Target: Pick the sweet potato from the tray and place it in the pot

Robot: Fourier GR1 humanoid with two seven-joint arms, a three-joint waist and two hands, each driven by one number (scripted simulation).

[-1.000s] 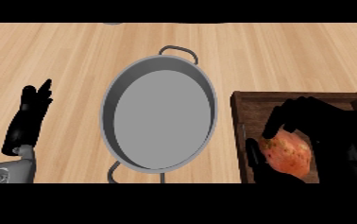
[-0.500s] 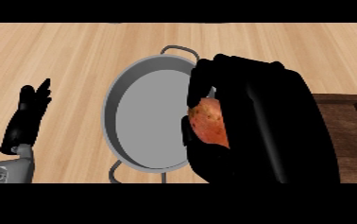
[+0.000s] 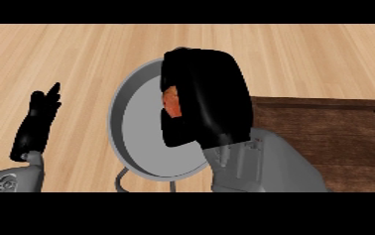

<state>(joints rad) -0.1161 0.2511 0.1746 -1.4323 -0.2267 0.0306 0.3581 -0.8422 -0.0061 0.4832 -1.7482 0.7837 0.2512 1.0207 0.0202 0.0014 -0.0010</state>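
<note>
My right hand [image 3: 209,97] hangs over the grey pot [image 3: 139,130], its fingers curled round the orange sweet potato [image 3: 172,102], of which only a small patch shows. The hand and forearm cover the pot's right half. The dark wooden tray [image 3: 315,130] lies to the right of the pot, partly behind my forearm. At the left edge rests my left hand [image 3: 38,122], open with fingers up, holding nothing.
The pot has a wire handle at its near side [image 3: 124,179]. Light wooden counter [image 3: 81,55] stretches around the pot and behind it.
My right hand has carried the sweet potato from above the tray leftward and farther back, over the pot. The left hand has stayed still.
</note>
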